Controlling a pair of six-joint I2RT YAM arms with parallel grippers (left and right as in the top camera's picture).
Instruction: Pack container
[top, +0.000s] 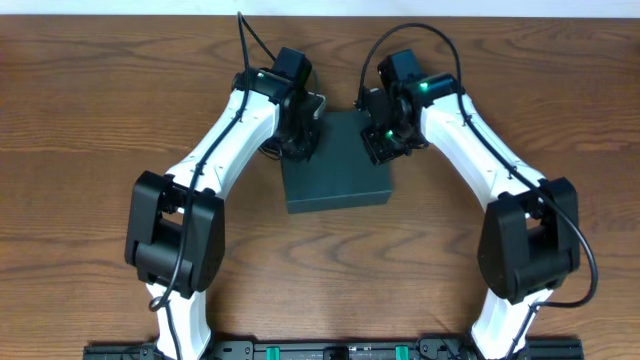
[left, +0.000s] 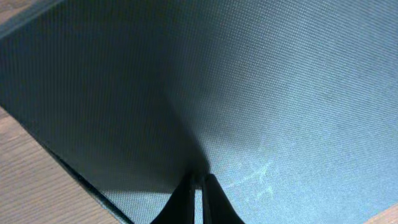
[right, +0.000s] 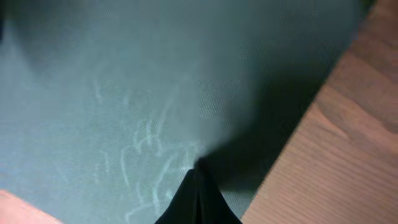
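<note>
Toward desk's far edge: dark teal-green square matte container (top: 335, 180), lid down, seemingly packed, withdrawal remaining; left gripper (left: 200, 179), right gripper (right: 198, 167) closed empty atop it.

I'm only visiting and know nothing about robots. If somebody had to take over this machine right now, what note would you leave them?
Left tool: shut, holding nothing, tip down on the container top near its far left corner.
Right tool: shut, empty, tip on the same top near the far right corner.
Container: middle of the wooden table, between the two arms.
Done: the lid looks folded down flat. What is inside cannot be seen.
Left: probably press the lid fully home, then lift both arms away.
</note>
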